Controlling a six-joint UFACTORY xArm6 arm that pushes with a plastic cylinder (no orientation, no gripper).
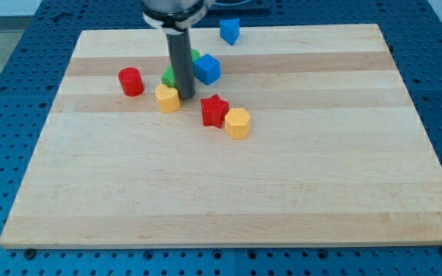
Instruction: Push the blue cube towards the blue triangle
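The blue cube (207, 69) sits near the view's top of the table (229, 192), just right of my rod, and well apart from the blue triangle (229, 31), which lies further up at the table's top edge. The largest thing on the table is the rod itself; my tip (185, 96) rests just left of and below the cube, close to it, though I cannot tell whether they touch. There are no jaws on this rig, so nothing is held; it only pushes. Next in size come the red star (214, 111), the yellow block (237, 123) touching it, another yellow block (167, 98) just left of my tip, and the red cylinder (130, 81). Green pieces (170, 77) are mostly hidden behind the rod. I judge the push barely begun: the gap to the triangle remains to be closed.
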